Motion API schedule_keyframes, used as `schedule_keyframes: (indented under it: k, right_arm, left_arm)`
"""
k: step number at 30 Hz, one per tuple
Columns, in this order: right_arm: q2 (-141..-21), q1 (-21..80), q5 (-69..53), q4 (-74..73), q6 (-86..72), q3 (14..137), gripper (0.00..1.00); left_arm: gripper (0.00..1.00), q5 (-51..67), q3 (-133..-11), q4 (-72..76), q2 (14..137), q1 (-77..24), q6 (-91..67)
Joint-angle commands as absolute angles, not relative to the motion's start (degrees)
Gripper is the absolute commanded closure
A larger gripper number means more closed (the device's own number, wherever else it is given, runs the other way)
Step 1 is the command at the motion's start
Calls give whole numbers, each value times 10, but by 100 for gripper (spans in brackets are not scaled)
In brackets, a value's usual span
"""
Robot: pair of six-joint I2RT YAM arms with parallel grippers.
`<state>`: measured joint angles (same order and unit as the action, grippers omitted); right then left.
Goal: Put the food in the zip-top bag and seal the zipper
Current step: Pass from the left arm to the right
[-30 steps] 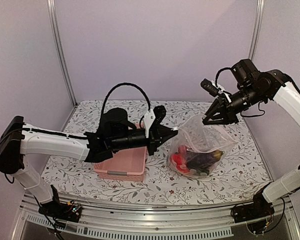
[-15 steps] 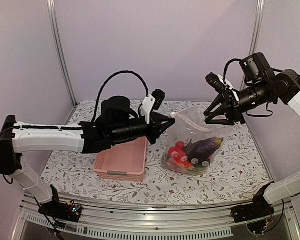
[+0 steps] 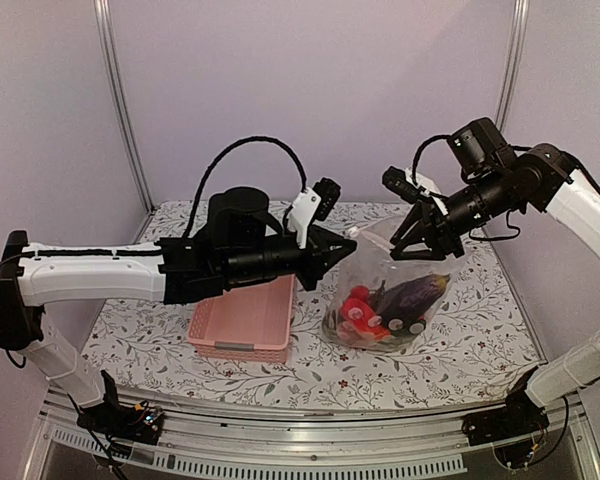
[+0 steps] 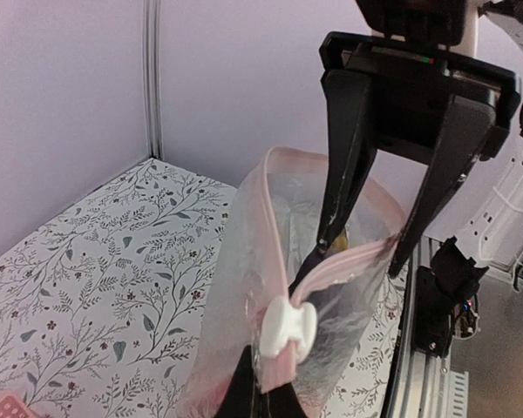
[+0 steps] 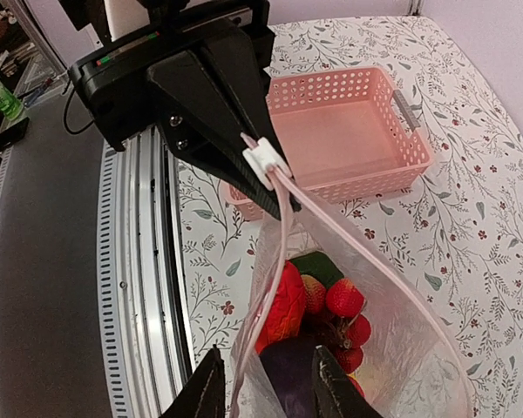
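Food: the food [image 3: 385, 308] sits in the bottom of the bag. I can see red pieces, a dark eggplant and a bit of green, so the loading looks done.
Zip-top bag: the zip-top bag [image 3: 380, 265] is held upright between the two arms with its mouth up, to the right of the basket. The load pulls its belly down. I cannot tell whether the bottom rests on the table [image 3: 480, 330] or hangs just above it.
Zipper: the zipper [image 4: 273, 235] is a pink strip, and its two lips spread apart from one end, so the mouth is open and unsealed.
Slider: a white slider [image 4: 288, 329] sits at the left arm's end of the strip, probably where the closing run starts.
Left pincer: the left pincer [image 3: 348, 248] is closed to a point on the zipper right at the slider. It seems to anchor that corner and hold the mouth up.
Right pincer: the right pincer [image 3: 420, 252] has its fingers spread on either side of the near lip of the mouth. I see no firm hold on anything, and it looks poised to pinch that lip so the strip can be pulled taut.
Basket: the pink basket [image 3: 242, 318] lies under the left arm with nothing in it.
Step in hand: lining up the strip for sealing, by my reckoning.
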<state>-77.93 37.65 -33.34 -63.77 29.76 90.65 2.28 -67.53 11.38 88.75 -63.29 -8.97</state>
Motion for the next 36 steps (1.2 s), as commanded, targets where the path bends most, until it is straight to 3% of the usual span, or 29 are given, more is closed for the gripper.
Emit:
schedule_keyframes:
  k: [1, 6, 11, 13, 27, 36]
  right_arm:
    - [-799, 390, -322, -620, 286, 918, 70]
    - [-817, 391, -321, -603, 297, 922, 97]
    - [-806, 397, -359, -576, 319, 917, 100]
    - [-796, 400, -372, -565, 327, 913, 100]
    - [-799, 404, -384, -576, 338, 910, 100]
    - [-797, 405, -382, -589, 343, 909, 100]
  left_arm:
    - [100, 25, -689, 109, 866, -647, -73]
    - [97, 25, -675, 106, 853, -651, -68]
    - [63, 2, -635, 144, 840, -651, -69]
    - [55, -14, -610, 181, 838, -651, -63]
    - [54, -21, -560, 342, 881, -634, -26]
    - [52, 7, -551, 361, 886, -604, -12]
